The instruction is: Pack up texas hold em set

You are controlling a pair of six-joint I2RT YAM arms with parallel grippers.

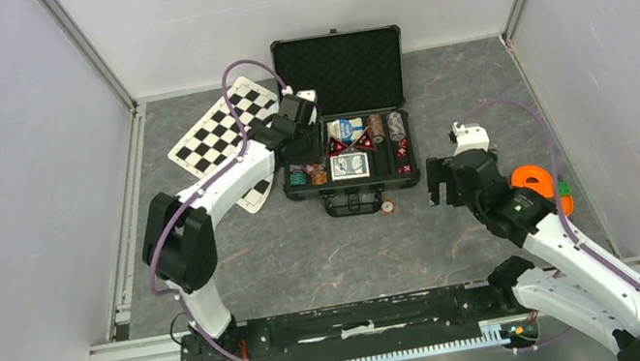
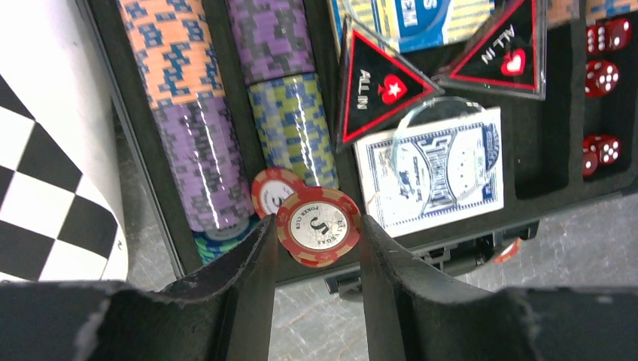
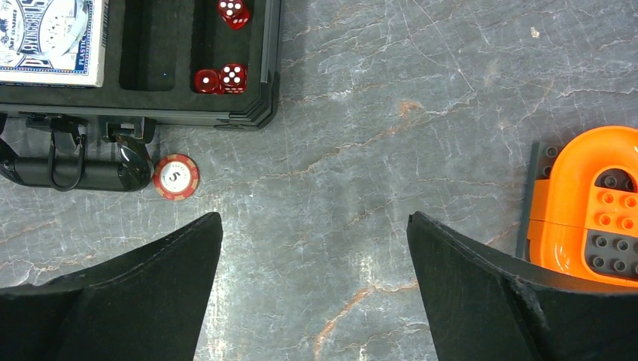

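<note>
The black case [image 1: 340, 69] lies open at the table's middle back, lid upright. Its foam slots hold rows of striped chips [image 2: 199, 113], card decks [image 2: 429, 169], triangular "ALL IN" markers [image 2: 380, 86] and red dice [image 3: 220, 80]. My left gripper [image 1: 297, 152] hangs over the case's front left corner. In the left wrist view the left gripper [image 2: 316, 219] is shut on a red poker chip [image 2: 320, 228], with another red chip [image 2: 272, 192] behind it in the slot. One loose red chip [image 1: 387, 207] lies on the table by the case handle [image 3: 68, 171]. My right gripper [image 1: 439, 182] is open and empty.
A black-and-white checkered board [image 1: 221, 138] lies left of the case, under the left arm. An orange brick-like object [image 1: 532, 179] sits right of the right gripper, and it also shows in the right wrist view [image 3: 594, 203]. Walls enclose the table on three sides.
</note>
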